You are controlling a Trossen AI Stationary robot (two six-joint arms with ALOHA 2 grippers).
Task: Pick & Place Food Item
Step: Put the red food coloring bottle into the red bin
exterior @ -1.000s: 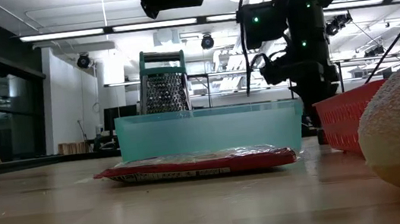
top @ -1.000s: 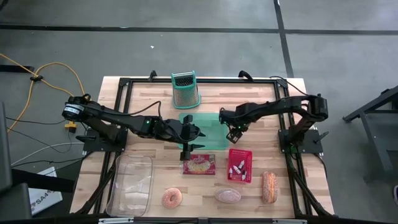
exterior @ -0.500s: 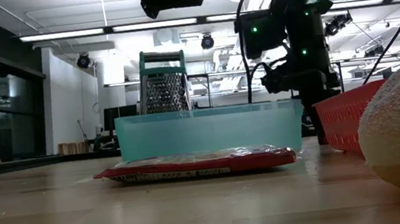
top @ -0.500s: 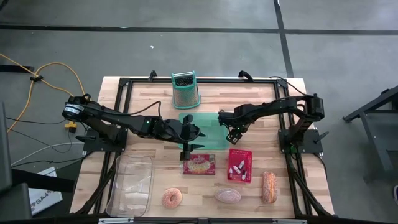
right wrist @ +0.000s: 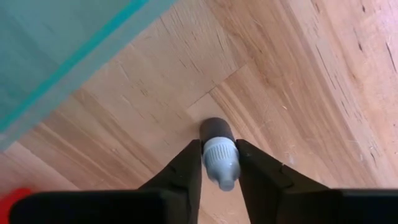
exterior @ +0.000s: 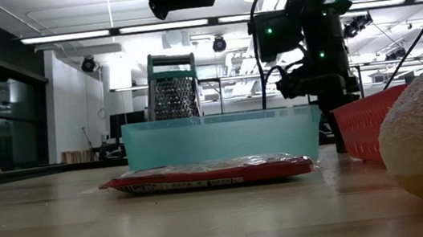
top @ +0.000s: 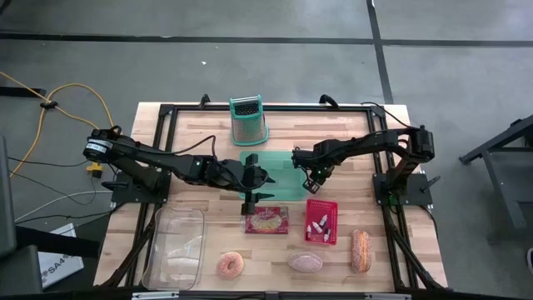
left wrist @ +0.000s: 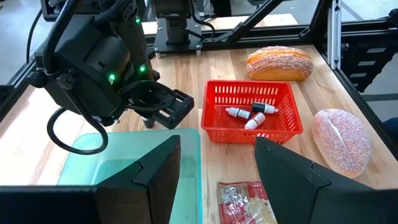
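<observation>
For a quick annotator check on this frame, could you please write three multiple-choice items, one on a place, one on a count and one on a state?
1. Where does the grater stand?
A. At the table's far edge, beyond the teal bin
B. Inside the red basket
C. Beside the donut

2. How many small bottles lie in the red basket?
A. One
B. Three
C. Six

3. What is the right gripper doing?
A. Hanging open and empty
B. Shut on a small bottle
C. Holding the bread roll

Key: 1 A, the high view shows it behind the bin. 2 B, the left wrist view shows three. 3 B, the right wrist view shows both fingers pressed on the bottle.
</observation>
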